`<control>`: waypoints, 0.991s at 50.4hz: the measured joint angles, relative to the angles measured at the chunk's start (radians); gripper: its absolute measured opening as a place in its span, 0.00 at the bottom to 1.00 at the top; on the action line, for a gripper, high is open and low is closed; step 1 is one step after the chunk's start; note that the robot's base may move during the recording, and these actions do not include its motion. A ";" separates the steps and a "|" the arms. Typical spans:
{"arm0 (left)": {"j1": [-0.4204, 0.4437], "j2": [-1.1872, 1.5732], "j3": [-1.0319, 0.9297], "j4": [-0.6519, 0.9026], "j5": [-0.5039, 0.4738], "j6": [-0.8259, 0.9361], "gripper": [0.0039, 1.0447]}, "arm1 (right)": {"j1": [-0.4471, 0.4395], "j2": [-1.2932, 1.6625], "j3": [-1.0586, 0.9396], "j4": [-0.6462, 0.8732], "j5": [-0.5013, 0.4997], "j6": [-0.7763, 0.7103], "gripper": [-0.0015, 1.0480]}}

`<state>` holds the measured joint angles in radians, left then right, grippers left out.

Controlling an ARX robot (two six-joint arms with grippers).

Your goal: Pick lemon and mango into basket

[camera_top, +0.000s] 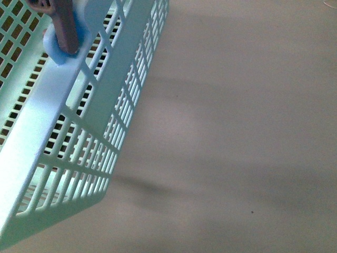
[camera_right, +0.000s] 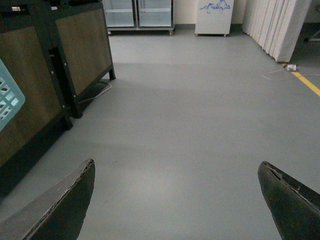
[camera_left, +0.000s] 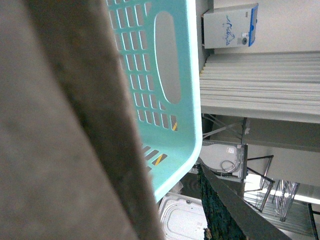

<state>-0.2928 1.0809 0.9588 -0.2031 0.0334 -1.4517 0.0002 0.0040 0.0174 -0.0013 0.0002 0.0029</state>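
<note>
The light-teal basket (camera_top: 47, 121) hangs tilted in the left of the front view, its slotted wall above the grey floor (camera_top: 237, 132). One brown handle (camera_top: 66, 26) shows at its top. In the left wrist view the basket (camera_left: 170, 135) wall fills the middle, and the brown handle (camera_left: 60, 125) is a large blur up close. My left gripper (camera_left: 170, 215) is shut on the basket; one dark finger (camera_left: 220, 210) shows. My right gripper (camera_right: 176, 165) is open over bare floor, with a basket (camera_right: 7, 100) corner at the picture's edge. The lemon and the mango are out of view.
Wood-panelled stands (camera_right: 80, 50) with dark frames line one side of the floor. Glass-door fridges (camera_right: 137, 12) and a white cabinet (camera_right: 214, 15) stand at the far wall. A white curtain (camera_right: 280, 25), a yellow floor line (camera_right: 307, 82) and a loose cable lie beyond.
</note>
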 joint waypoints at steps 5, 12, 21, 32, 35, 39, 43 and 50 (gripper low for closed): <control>0.000 0.000 0.000 0.000 0.000 0.000 0.26 | 0.000 0.000 0.000 0.000 0.000 0.000 0.92; 0.000 0.000 0.001 0.000 0.000 0.000 0.26 | 0.000 0.000 0.000 0.000 0.000 0.000 0.92; 0.000 0.000 0.001 0.000 0.000 0.000 0.26 | 0.000 0.000 0.000 0.000 0.000 0.000 0.92; 0.000 0.000 0.002 0.000 0.000 0.000 0.26 | 0.000 0.000 0.000 0.000 0.000 0.000 0.92; 0.000 0.000 0.002 0.000 0.000 0.000 0.26 | 0.000 0.000 0.000 0.000 0.000 0.000 0.92; 0.000 0.000 0.002 0.000 0.000 0.000 0.26 | 0.000 0.000 0.000 0.000 0.000 0.000 0.92; 0.000 0.000 0.002 0.000 0.000 0.000 0.26 | 0.000 0.000 0.000 0.000 0.000 0.000 0.92; 0.000 0.000 0.002 0.000 0.000 0.000 0.26 | 0.000 0.000 0.000 0.000 0.000 0.000 0.92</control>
<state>-0.2928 1.0809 0.9611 -0.2031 0.0334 -1.4513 0.0002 0.0040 0.0174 -0.0013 0.0002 0.0029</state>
